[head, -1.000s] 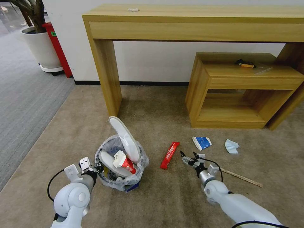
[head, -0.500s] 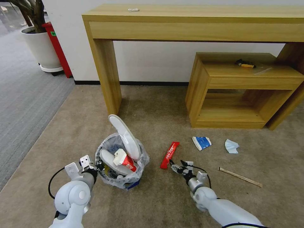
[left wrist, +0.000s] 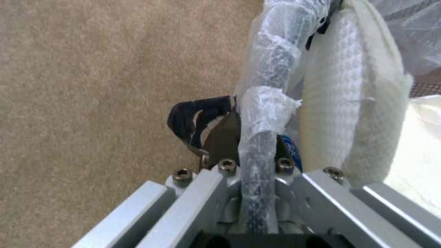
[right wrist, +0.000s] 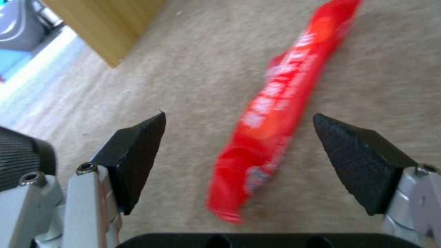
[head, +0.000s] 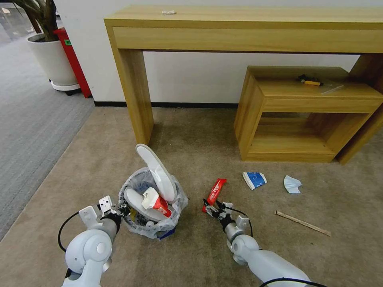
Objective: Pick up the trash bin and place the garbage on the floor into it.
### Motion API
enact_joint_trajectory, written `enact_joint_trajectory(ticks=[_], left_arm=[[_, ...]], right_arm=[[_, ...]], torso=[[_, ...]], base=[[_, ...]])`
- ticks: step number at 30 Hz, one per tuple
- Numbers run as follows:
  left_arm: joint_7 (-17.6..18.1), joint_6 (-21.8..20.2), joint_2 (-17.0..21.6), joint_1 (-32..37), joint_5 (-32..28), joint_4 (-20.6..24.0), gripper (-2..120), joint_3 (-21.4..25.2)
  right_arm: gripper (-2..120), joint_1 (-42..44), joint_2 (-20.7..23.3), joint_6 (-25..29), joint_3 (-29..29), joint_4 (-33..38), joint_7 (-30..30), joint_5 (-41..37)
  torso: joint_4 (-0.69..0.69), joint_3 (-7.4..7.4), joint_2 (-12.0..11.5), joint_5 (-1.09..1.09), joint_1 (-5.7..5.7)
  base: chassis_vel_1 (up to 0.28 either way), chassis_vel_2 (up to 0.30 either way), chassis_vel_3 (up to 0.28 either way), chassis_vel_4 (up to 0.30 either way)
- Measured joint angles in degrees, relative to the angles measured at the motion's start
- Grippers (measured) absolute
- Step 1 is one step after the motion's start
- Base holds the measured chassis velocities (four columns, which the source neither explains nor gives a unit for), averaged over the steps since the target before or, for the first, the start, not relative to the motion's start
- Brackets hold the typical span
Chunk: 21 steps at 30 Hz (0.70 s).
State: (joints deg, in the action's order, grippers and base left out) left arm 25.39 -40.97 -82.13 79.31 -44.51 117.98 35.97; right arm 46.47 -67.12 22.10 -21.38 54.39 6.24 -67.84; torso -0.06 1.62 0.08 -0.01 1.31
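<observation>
A beige carpeted floor (head: 199, 255) stretched before the robot, bordered on its left by grey ribbed carpet (head: 28, 119). Against the white wall stood a long wooden counter (head: 247, 24) with a smaller wooden shelf unit (head: 303, 115) tucked beneath its right end, and a white plant pot (head: 54, 59) beside a tall red box (head: 74, 59) in the far left corner.

The trash bin (head: 153, 223), lined with a clear plastic bag, sat on the beige carpet near the counter's left leg, already crammed with two white slippers (head: 157, 173) (one stood on end, well above the rim) and a red-and-white wrapper (head: 157, 203). The left gripper (head: 119, 209) was pressed together on the bin's near rim, its fingers pinching the bag-wrapped edge, as the left wrist view showed with the rim (left wrist: 262, 113) running between them and a slipper (left wrist: 349, 103) just inside.

To the bin's right, a red snack wrapper (head: 214, 194) lay flat on the floor. The right gripper (head: 213, 209) hung low at the wrapper's near end with its fingers spread; in the right wrist view the wrapper (right wrist: 280, 103) lay between the two black fingertips (right wrist: 137, 151), touching neither.

Farther right lay a blue-white packet (head: 254, 179), a pale blue mask (head: 292, 184) and a wooden stick (head: 302, 223), all well apart from both grippers.
</observation>
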Motion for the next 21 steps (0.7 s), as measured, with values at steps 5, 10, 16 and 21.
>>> enact_joint_trajectory(ticks=[5, 10, 16, 21], left_arm=[[-0.1, 0.1, -0.3, 0.5, 0.3, 0.3, 0, -0.1], [-0.3, 0.1, -0.4, 0.9, 0.3, 1.2, 0, -0.3], [-0.3, 0.1, 0.0, 1.5, 0.0, 2.4, 0, -0.3], [-0.3, 0.1, 0.8, 1.6, -0.8, 3.3, 0, -0.1]], right_arm=[[83, -0.2, -0.5, 0.1, -0.3, -2.4, -1.4, 2.9], [83, -1.5, -1.7, -1.0, -0.9, -4.1, -2.2, 4.1], [83, -2.6, -4.0, -1.7, -0.8, -5.7, -2.5, 3.8], [83, -2.8, -6.1, -2.3, 0.2, -6.9, -3.4, 3.4]], torso=[[0.02, 0.00, 0.0, 0.04, 0.00], [0.01, 0.00, 0.0, 0.03, 0.00], [0.03, 0.00, 0.0, 0.03, 0.00], [0.01, 0.00, 0.0, 0.02, 0.00]], base=[[0.000, 0.000, 0.000, 0.000], [0.000, 0.000, 0.000, 0.000], [0.000, 0.000, 0.000, 0.000], [0.000, 0.000, 0.000, 0.000]])
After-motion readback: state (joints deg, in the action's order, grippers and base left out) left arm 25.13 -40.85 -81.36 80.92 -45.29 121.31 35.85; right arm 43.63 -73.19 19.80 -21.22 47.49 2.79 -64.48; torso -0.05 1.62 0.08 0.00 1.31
